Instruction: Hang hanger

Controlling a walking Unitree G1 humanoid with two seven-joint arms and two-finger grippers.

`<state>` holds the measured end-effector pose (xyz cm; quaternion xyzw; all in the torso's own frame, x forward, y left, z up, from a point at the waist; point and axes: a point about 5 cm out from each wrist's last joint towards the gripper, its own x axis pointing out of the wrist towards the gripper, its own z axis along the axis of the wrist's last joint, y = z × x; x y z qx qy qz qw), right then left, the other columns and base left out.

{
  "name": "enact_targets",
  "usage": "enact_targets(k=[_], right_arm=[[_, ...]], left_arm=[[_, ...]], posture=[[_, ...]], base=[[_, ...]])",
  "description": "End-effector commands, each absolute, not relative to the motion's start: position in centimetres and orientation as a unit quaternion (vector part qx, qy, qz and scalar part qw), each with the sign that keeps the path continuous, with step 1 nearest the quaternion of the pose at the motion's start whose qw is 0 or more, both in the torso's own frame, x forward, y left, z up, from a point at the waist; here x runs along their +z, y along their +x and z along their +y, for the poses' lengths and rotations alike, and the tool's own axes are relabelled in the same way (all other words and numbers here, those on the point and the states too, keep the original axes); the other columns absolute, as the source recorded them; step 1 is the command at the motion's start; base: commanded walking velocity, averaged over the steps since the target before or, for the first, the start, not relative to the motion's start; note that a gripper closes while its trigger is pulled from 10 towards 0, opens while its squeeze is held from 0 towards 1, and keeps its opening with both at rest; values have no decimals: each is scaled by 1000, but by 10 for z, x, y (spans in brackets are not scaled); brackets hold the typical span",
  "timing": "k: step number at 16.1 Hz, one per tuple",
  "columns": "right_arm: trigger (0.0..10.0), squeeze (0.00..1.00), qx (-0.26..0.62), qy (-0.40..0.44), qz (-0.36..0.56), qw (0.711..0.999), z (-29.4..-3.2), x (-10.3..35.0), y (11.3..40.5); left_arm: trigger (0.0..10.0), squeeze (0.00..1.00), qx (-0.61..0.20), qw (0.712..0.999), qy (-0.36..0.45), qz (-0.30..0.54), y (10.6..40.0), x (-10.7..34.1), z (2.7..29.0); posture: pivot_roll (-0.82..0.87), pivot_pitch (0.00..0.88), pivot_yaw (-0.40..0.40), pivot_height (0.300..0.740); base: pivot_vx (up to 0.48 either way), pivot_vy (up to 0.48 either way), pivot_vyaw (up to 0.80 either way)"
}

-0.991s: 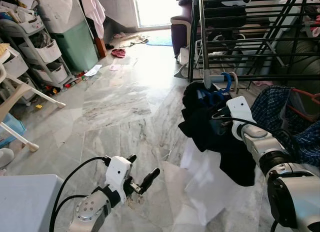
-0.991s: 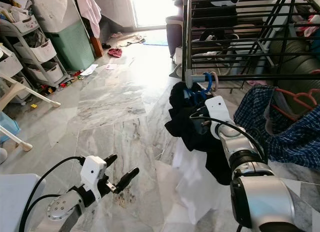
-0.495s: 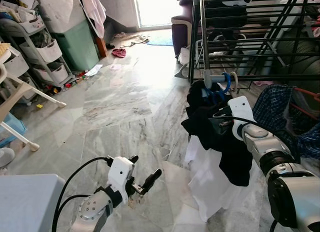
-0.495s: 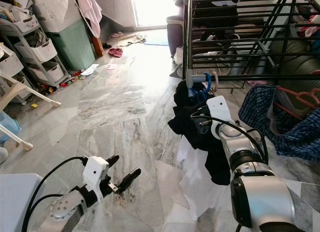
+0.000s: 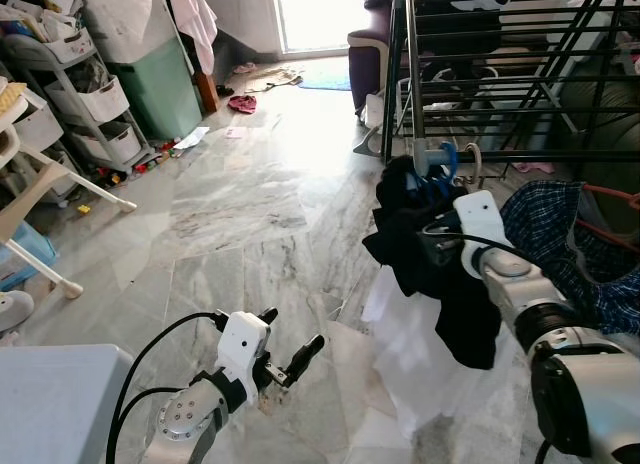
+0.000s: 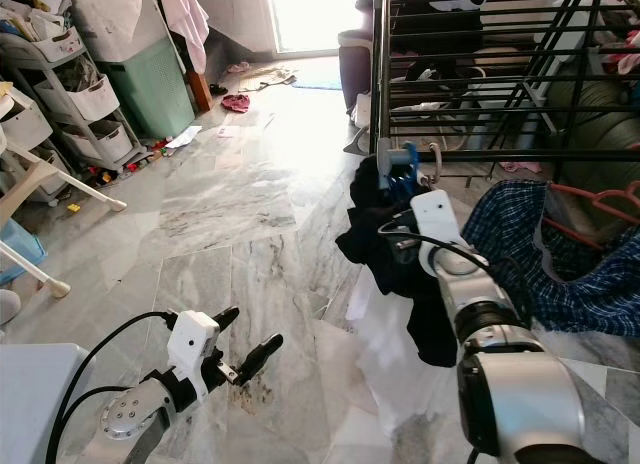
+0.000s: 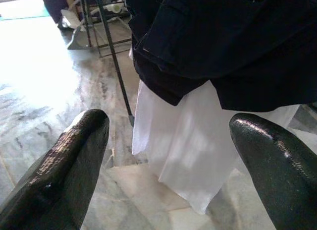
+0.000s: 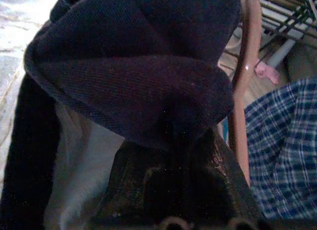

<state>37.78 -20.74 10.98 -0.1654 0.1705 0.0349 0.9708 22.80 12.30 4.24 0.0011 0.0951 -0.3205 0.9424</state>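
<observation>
Left eye view: right gripper clamped on dark garment w/ blue hanger at rack; left gripper fingers apart.

Marble floor; bright doorway at 12 o'clock, shelf cart at 10, black rack at 2.

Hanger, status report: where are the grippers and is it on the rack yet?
Right gripper buried in dark garment, at the rack rail end. Blue hanger hook at the rail; seating unclear. Left gripper open, idle low. Plaid shirt hangs alongside.
</observation>
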Motion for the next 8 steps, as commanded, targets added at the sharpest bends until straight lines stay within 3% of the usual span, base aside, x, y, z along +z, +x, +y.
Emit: enact_targets(k=[1, 8], right_arm=[[0, 0, 38, -163, 128, 978, -199, 121, 383], [0, 0, -3, -145, 69, 987, -183, 110, 374]], left_arm=[[10000, 0, -313, 945, 12, 96, 229, 42, 127], [10000, 0, -302, 949, 17, 94, 234, 37, 129]], posture=[[-81, 0, 99, 740], [-95, 0, 101, 740]], base=[[0, 0, 0], [0, 0, 0]])
